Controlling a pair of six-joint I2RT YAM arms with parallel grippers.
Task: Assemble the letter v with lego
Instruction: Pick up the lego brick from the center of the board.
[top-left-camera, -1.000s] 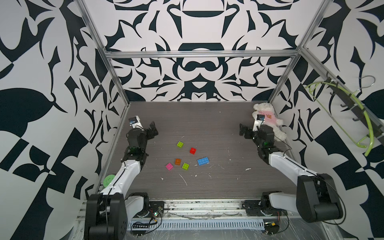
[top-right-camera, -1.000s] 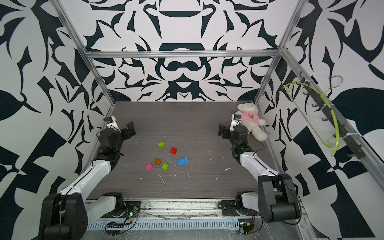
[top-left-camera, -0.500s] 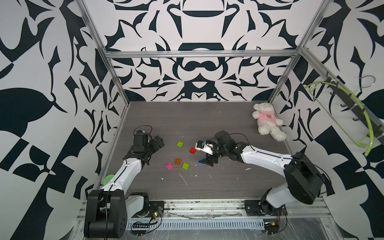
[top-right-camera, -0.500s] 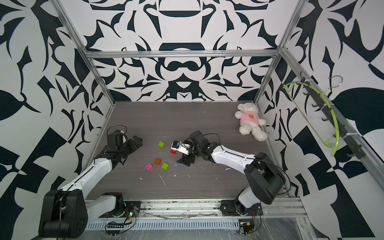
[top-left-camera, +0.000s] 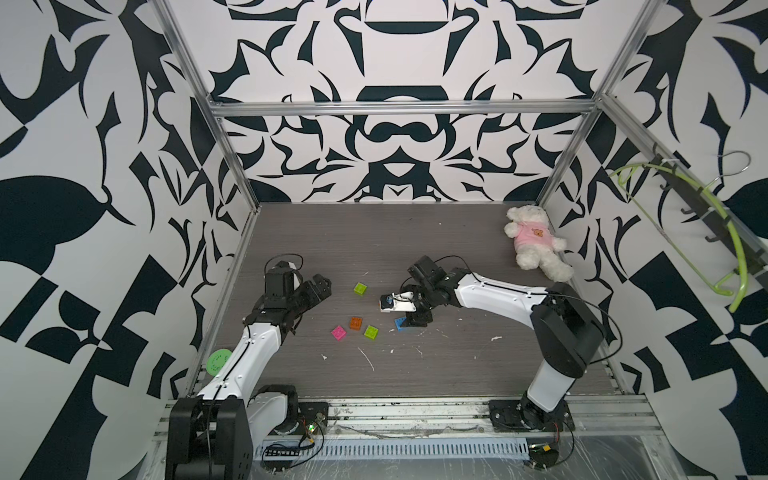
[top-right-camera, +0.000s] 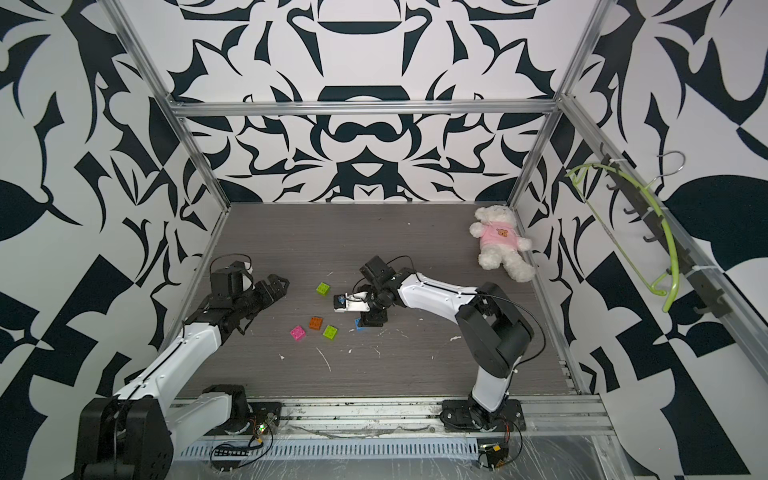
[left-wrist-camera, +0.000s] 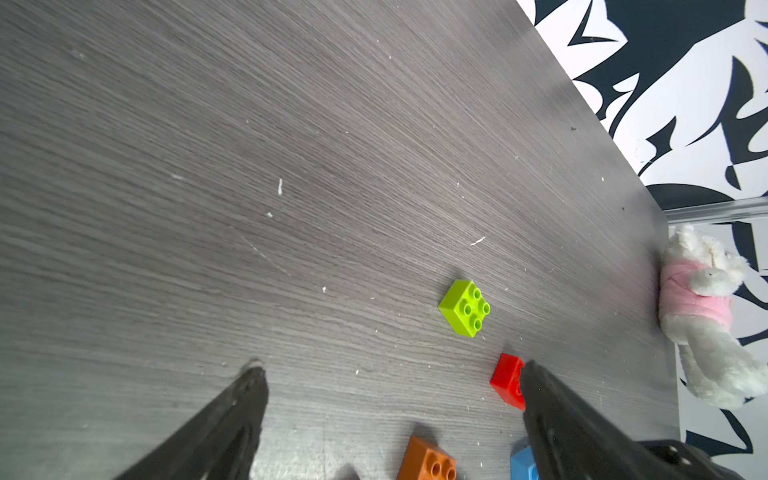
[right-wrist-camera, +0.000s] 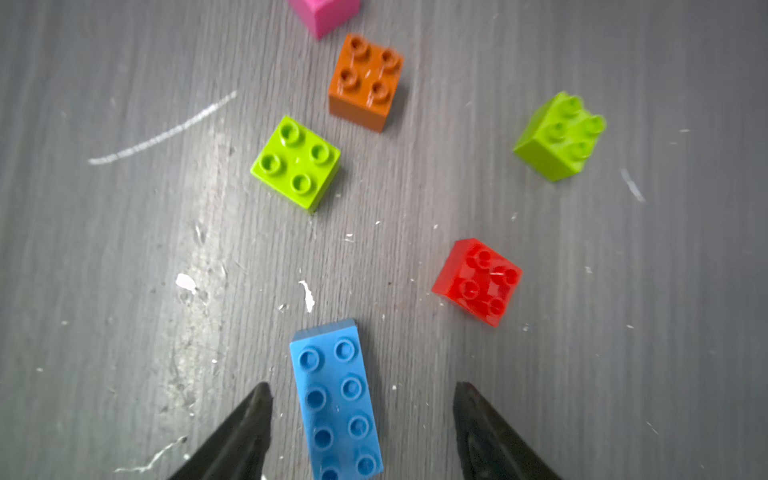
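Blue brick (right-wrist-camera: 336, 399) now lies below the open right claw (right-wrist-camera: 361, 392).

I see a dark grey wooden table (top-left-camera: 457, 374). A pink brick (top-left-camera: 339, 332), an orange brick (top-left-camera: 355, 323) and a lime green brick (top-left-camera: 371, 332) sit close together on it in a little group. The other lime green brick (top-left-camera: 360, 289) lies farther back, by itself. In the right wrist view, the long blue brick (right-wrist-camera: 336, 399) lies flat near the red brick (right-wrist-camera: 478, 282). No brick touches another. A white teddy bear (top-left-camera: 534, 243) in a pink shirt lies in the far right corner. Small white marks (top-left-camera: 366, 359) dot the wood, maybe scratches or scraps.
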